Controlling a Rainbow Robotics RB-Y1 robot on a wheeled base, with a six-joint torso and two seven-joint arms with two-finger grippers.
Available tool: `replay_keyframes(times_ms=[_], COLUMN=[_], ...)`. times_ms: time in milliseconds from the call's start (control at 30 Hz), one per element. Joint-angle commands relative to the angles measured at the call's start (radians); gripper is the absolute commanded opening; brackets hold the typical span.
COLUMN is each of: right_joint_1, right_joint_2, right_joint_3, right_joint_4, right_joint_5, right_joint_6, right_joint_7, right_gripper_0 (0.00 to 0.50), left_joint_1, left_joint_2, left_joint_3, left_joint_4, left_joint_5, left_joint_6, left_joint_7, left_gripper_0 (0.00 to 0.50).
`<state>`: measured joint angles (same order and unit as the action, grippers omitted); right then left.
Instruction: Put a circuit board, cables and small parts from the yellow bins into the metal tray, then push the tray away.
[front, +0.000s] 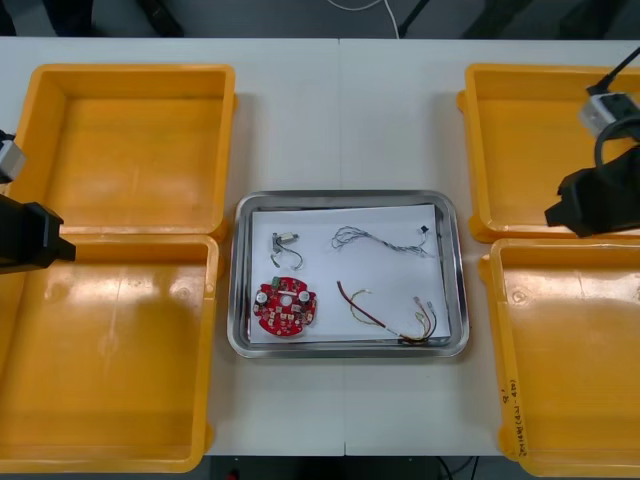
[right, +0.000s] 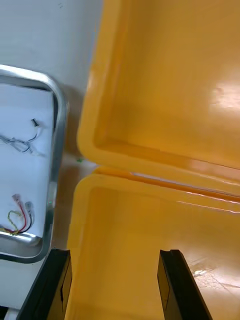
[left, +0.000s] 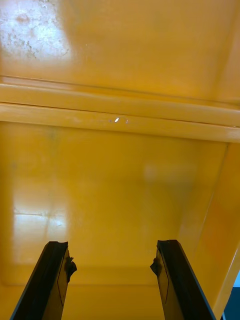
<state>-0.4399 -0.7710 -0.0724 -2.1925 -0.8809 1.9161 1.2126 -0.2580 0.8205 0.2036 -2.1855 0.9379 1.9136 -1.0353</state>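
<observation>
Left gripper (left: 111, 245) hangs at the table's left edge, above the seam where the two yellow plastic bins (front: 130, 140) on that side meet. Its black fingers (left: 52, 270) are spread wide, with nothing between them but bare bin floor. Well apart from it, toward the middle, lies the shallow rectangular metal tray (front: 340, 196), white inside, between the left and right pairs of bins. The tray's long axis runs from side to side across the table, so a push away would go across its short side toward the far edge. In its left half a round red circuit board (front: 286, 308) lies flat by the near rim, with a small metal part (front: 284, 240) just beyond it. In the right half a twisted blue and white cable (front: 385, 240) stretches along the far side and a red and yellow cable (front: 390, 315) curls along the near side. Loading looks complete, so I judge that the push is what remains. Right gripper (right: 115, 252), equally wide and holding nothing, hovers near the seam of the right-hand bins (front: 540, 130). The tray's rim lies just past one of its fingers, and it looks the nearer of the two to the tray.
</observation>
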Motion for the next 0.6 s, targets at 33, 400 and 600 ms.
replay_keyframes(times_ms=[33,400,600], right_joint_1=[-0.1,-0.226,-0.272], right_joint_2=[0.045,0.173,0.22], right_joint_3=[0.143,0.393,0.516], right_joint_4=[-0.046,-0.087,-0.093], right_joint_5=[0.014,0.04,0.068], right_joint_6=[0.004,0.004,0.004], right_joint_7=[-0.019,0.008,0.042], right_gripper_0=[0.5,0.5,0.5], left_joint_1=[0.014,0.014,0.014], left_joint_2=[0.046,0.046,0.046], left_joint_3=[0.031,0.031,0.031], left_joint_4=[-0.028,-0.028,-0.028], left_joint_5=[0.009,0.009,0.009], left_joint_6=[0.006,0.006,0.006], left_joint_7=[0.034,0.034,0.034], left_gripper_0=[0.5,0.5,0.5])
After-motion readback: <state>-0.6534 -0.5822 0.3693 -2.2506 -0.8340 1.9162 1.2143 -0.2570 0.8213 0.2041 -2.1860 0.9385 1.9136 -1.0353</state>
